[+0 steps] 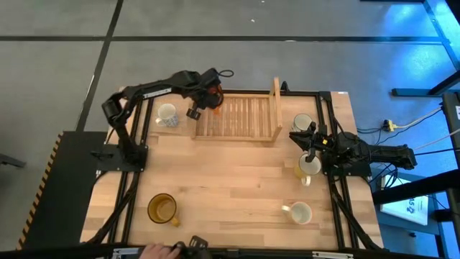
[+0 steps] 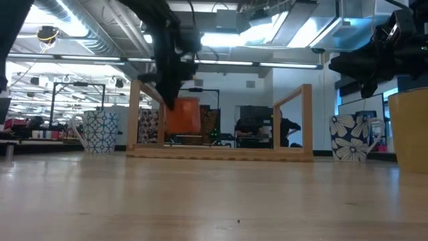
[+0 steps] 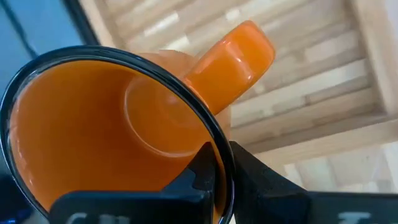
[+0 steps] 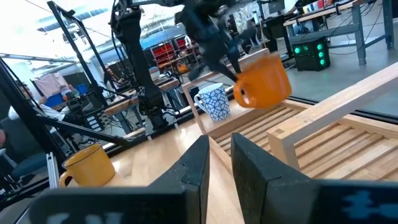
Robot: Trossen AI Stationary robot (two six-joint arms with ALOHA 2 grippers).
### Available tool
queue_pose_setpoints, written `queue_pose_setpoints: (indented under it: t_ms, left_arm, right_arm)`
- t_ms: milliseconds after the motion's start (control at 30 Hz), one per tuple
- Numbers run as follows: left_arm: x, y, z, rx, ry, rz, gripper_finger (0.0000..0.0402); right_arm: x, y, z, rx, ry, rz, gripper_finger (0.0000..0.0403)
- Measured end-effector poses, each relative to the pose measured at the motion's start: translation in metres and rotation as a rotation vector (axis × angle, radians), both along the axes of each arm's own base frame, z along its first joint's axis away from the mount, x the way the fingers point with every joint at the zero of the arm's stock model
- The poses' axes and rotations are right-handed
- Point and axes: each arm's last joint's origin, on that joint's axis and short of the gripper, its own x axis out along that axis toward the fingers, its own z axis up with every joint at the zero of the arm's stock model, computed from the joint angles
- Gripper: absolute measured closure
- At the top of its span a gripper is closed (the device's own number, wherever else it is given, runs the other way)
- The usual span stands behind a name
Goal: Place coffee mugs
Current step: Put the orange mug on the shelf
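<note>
My left gripper (image 1: 208, 92) is shut on the orange mug (image 2: 182, 115), which hangs over the far-left corner of the wooden slatted tray (image 1: 237, 115); the right wrist view shows this mug (image 4: 264, 81) in the air. A white blue-patterned mug (image 1: 167, 113) stands left of the tray. My right gripper (image 1: 309, 140) hovers slightly open to the right of the tray and touches nothing. Near it stand a white floral mug (image 1: 302, 122) and a yellow mug (image 1: 309, 167). An amber mug (image 1: 162, 208) and a white mug (image 1: 298, 212) stand nearer the front edge. My left gripper holds the orange mug by its rim (image 3: 219, 152), close beside the handle (image 3: 233, 59). One finger (image 3: 196, 177) is inside the cup and the other finger (image 3: 255, 177) is outside. The fingers come from above, slanting down. The mug is lifted clear over the tray and hangs tilted.
The tray has upright wooden end frames (image 2: 306, 120) at its left and right ends. The middle of the table (image 1: 230, 176) is bare wood. A person's hand (image 1: 154, 250) shows at the near edge. Dark frame rails run along both sides of the table.
</note>
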Motion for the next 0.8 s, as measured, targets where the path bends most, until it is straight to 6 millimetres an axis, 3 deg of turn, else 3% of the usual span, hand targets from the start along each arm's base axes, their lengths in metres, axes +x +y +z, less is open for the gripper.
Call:
queue_pose_setpoints:
  t_ms: [167, 433, 567, 733, 800]
  left_arm:
    - [0.000, 0.006, -0.011, -0.049, 0.042, -0.011, 0.0383]
    - [0.002, 0.004, -0.011, -0.011, 0.057, -0.049, 0.0383]
    - [0.005, 0.007, 0.000, -0.002, 0.041, -0.032, 0.0383]
    - [0.012, 0.011, 0.035, 0.049, -0.090, -0.007, 0.0383]
    - [0.014, 0.011, 0.036, 0.024, -0.110, -0.024, 0.0383]
  right_arm:
    - [0.000, 0.000, 0.000, 0.001, 0.000, -0.001, 0.0347]
    - [0.000, 0.000, 0.000, 0.001, 0.000, -0.001, 0.0347]
    - [0.000, 0.000, 0.000, 0.001, 0.000, -0.001, 0.0347]
    - [0.000, 0.000, 0.000, 0.001, 0.000, -0.001, 0.0347]
    - [0.000, 0.000, 0.000, 0.001, 0.000, -0.001, 0.0347]
